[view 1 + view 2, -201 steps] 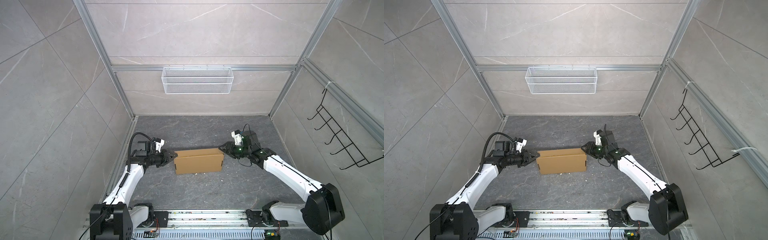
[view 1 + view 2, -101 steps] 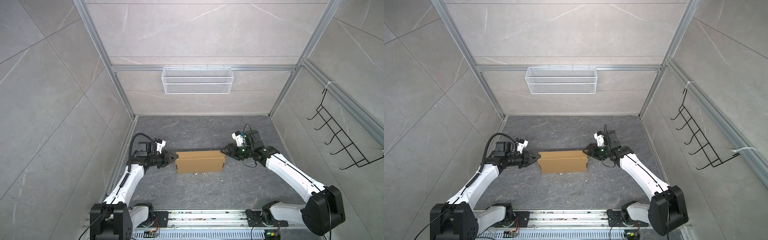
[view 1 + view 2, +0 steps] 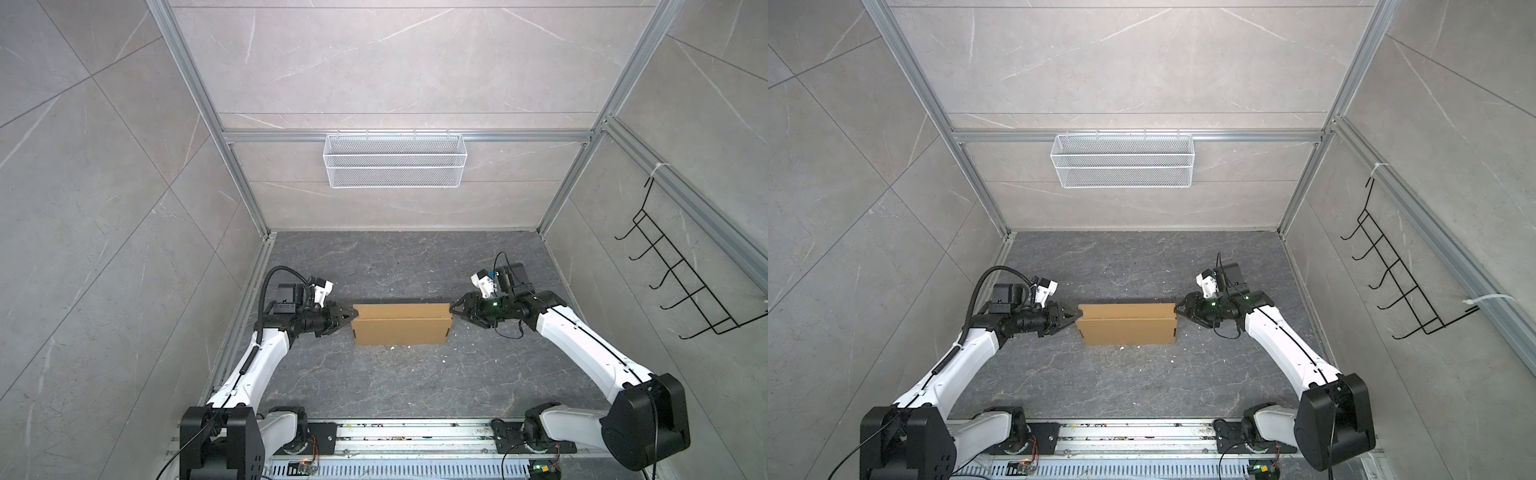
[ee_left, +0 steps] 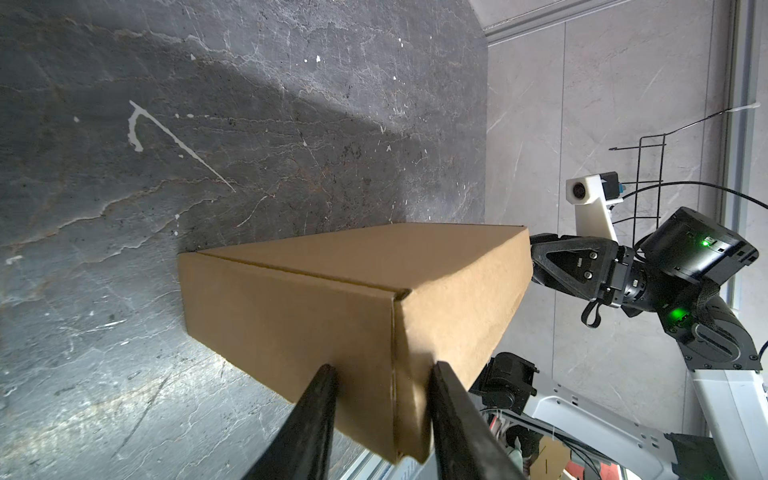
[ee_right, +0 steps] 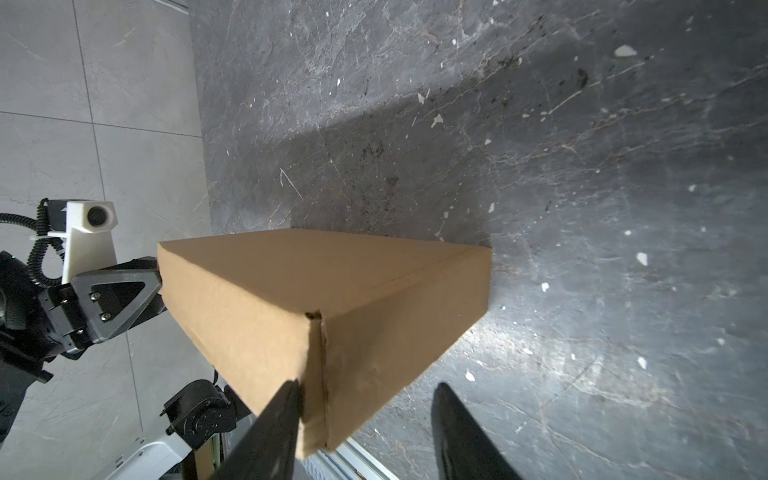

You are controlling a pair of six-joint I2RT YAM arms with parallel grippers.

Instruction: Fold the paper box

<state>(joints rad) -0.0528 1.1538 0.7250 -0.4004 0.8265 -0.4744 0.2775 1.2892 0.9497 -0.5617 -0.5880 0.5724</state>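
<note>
On my left, the left gripper [image 3: 352,320] reached in low over the dark stone tabletop [image 3: 395,386] and met the left end of the paper box [image 3: 401,332]. Through the left wrist camera I saw its two black fingers [image 4: 313,411] set part-way apart. The box's near corner edge lay between them and both tips pressed on cardboard, so I read that as a hold on the box. The box itself sat on the tabletop midway between the two arms, closed up into a shallow brown block with its long side running left to right. A narrow face was turned up and a broader face looked toward the arm bases, with a fold seam running along its length. A few pale crumbs [image 3: 391,348] lay on the surface just in front of it. High on the back wall, behind the box, hung a white wire basket [image 3: 395,166]. At the box's right end was the right gripper [image 3: 454,315], its tips just at the upper right corner in both top views. In the right wrist view one finger [image 5: 278,424] touched the box's corner while its partner stood clear, with bare tabletop showing between. Those jaws were parted and gripping nothing. Further right, a black hook rack [image 3: 681,291] hung on the side wall.
</note>
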